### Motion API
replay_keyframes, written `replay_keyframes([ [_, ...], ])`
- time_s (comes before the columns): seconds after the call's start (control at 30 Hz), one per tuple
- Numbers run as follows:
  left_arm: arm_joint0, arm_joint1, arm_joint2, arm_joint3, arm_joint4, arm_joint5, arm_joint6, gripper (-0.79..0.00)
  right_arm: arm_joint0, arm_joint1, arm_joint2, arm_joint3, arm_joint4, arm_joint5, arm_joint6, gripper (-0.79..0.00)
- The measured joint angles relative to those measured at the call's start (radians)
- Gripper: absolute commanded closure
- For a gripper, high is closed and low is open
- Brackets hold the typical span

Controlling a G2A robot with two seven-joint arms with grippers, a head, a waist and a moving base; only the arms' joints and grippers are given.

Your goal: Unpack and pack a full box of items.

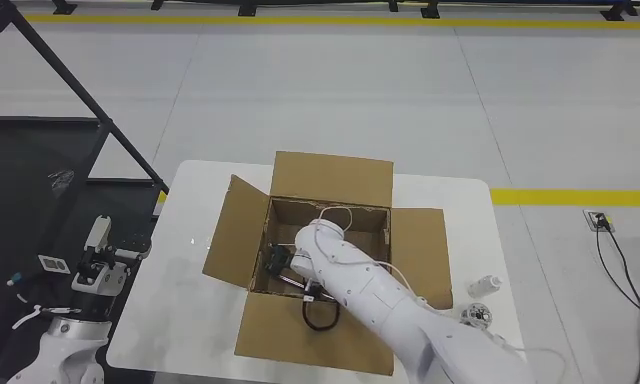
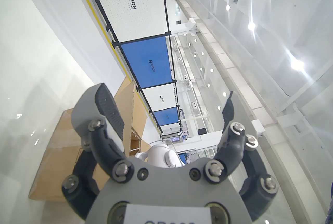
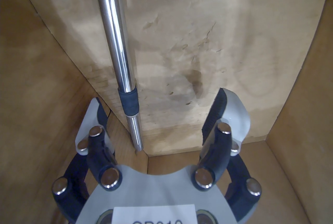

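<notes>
The open cardboard box (image 1: pixel 300 339) stands on the white table (image 1: pixel 190 284) with all its flaps folded out. My right arm is down inside it, the right gripper (image 1: pixel 283 260) near the box's left wall. In the right wrist view the right gripper (image 3: pixel 160 98) is open above the bare box floor (image 3: pixel 221 27). A chrome rod with a black band (image 3: pixel 117 53) leans into a corner, close by one finger and not held. My left gripper (image 2: pixel 166 92) is open and empty, pointing up past the box (image 2: pixel 65 147); it sits off the table's left edge (image 1: pixel 100 246).
A small white bottle (image 1: pixel 485 284) and a small round object (image 1: pixel 478 312) lie on the table right of the box. A black frame post (image 1: pixel 90 114) slants past the table's far left corner.
</notes>
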Motion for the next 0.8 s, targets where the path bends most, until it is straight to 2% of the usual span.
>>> replay_keyframes([
  [0.03,0.000,0.000,0.000,0.000,0.000,0.000,0.000,-0.785,-0.001,-0.002,0.001,0.004,-0.002,-0.002,-0.003,-0.517],
  [0.3,0.000,0.000,0.000,0.000,0.000,0.000,0.000,-0.785,-0.007,-0.015,0.009,0.046,-0.026,0.024,-0.032,-0.394],
  [0.7,0.000,0.000,0.000,0.000,0.000,0.000,0.000,-0.785,-0.003,-0.015,0.034,0.068,-0.049,0.060,-0.066,-0.289],
  [0.8,0.000,0.000,0.000,0.000,0.000,0.000,0.000,-0.785,-0.006,-0.014,0.039,0.062,-0.059,0.072,-0.080,-0.283],
])
